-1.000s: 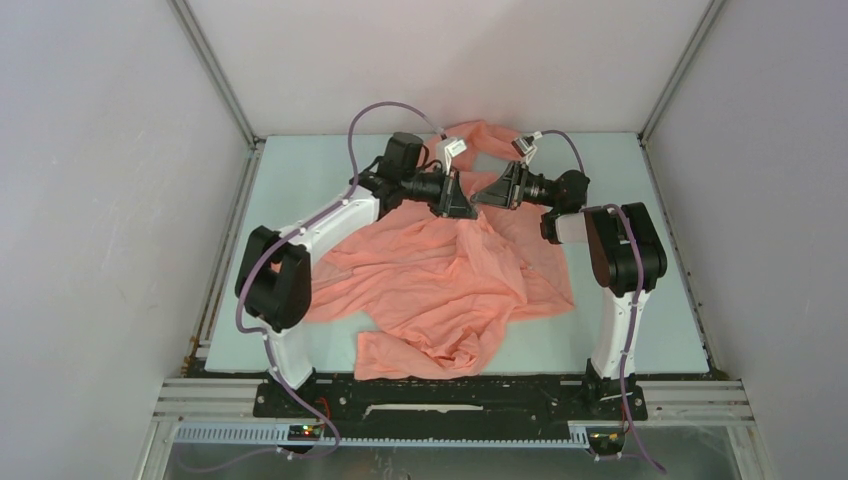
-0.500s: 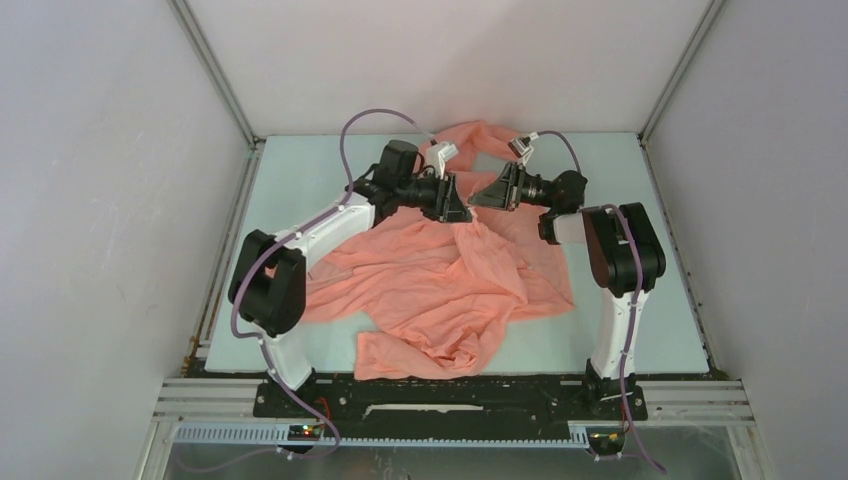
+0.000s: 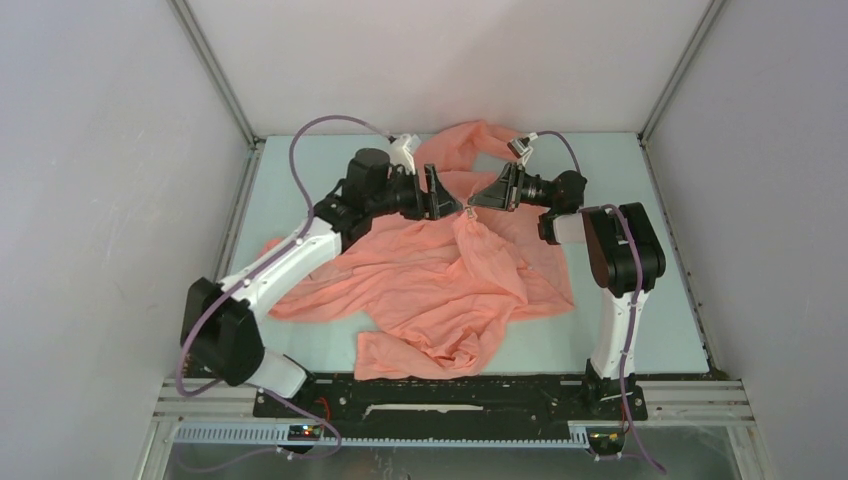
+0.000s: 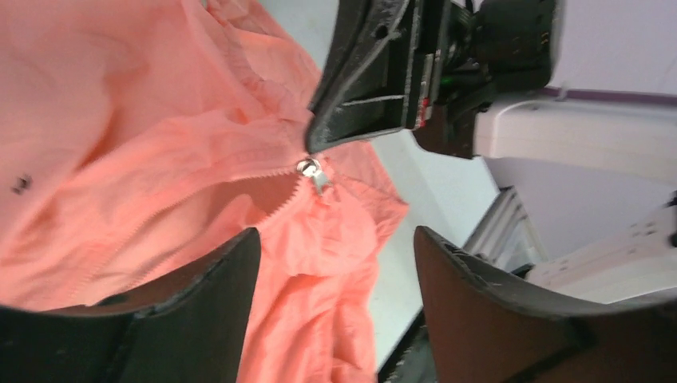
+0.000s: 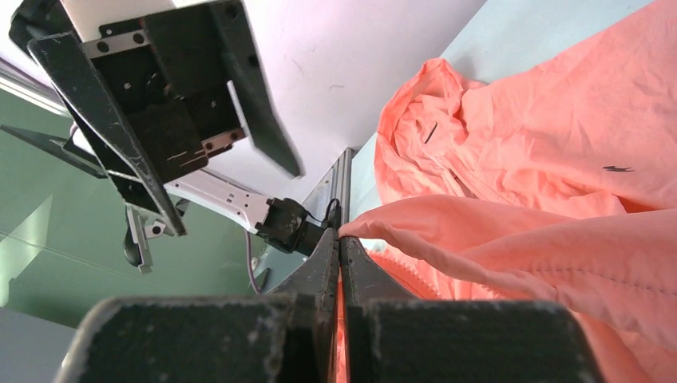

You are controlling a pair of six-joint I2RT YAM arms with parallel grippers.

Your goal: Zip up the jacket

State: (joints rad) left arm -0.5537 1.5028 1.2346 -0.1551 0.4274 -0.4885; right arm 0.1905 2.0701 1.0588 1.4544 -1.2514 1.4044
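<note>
The salmon-orange jacket [image 3: 440, 280] lies crumpled across the middle of the table, a sleeve at the far wall. My right gripper [image 3: 473, 203] is shut on the jacket's front edge beside the zipper teeth and holds it slightly lifted; the right wrist view shows fabric [image 5: 559, 159] pinched between the jaws of that gripper [image 5: 341, 239]. My left gripper [image 3: 448, 198] is open and empty, facing the right one from the left. In the left wrist view the small silver zipper pull [image 4: 313, 171] hangs just under the right gripper's tip, ahead of my open left gripper [image 4: 335, 295].
Grey walls enclose the table on three sides. Bare pale table [image 3: 650, 300] shows to the right and far left [image 3: 290, 170] of the jacket. A metal rail [image 3: 450, 400] runs along the near edge by the arm bases.
My left gripper has pulled back to the left, away from the right gripper, and now stands open. The left arm has swung outwards. The right gripper has stayed put, still holding the fabric.
</note>
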